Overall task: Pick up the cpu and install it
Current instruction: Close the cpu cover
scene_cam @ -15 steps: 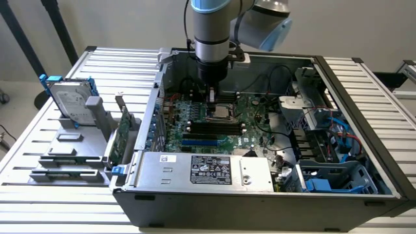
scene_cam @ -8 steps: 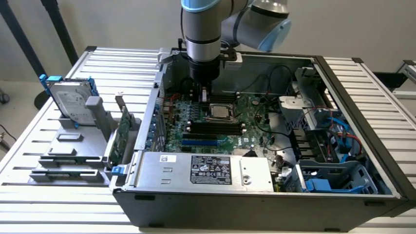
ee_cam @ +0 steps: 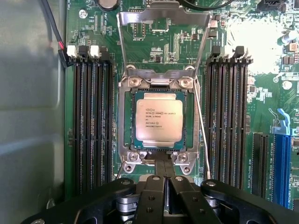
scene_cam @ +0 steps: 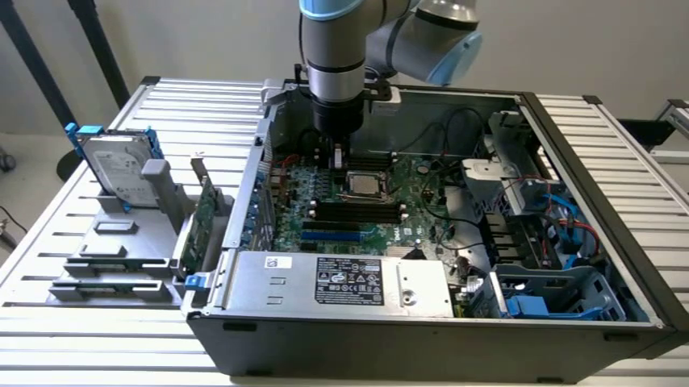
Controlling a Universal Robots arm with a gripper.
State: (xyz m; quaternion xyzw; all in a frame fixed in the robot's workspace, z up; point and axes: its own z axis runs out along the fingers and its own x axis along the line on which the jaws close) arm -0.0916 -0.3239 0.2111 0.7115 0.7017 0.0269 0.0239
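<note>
The cpu, a flat square chip with a silver-grey printed top, lies seated in the socket of the green motherboard, and the socket's metal load plate stands swung open beyond it. In the exterior view the cpu sits mid-board inside the open computer case. My gripper is shut with its dark fingers pressed together and nothing between them, the tips just over the socket edge beside the chip. From outside, the gripper hangs above the board next to the socket, toward the exterior view's left.
Black memory slots flank the socket on both sides, and a thin lever runs along it. A power supply lies at the case front, cables and drive bays at the exterior view's right. A hard drive stands in a grey rack outside.
</note>
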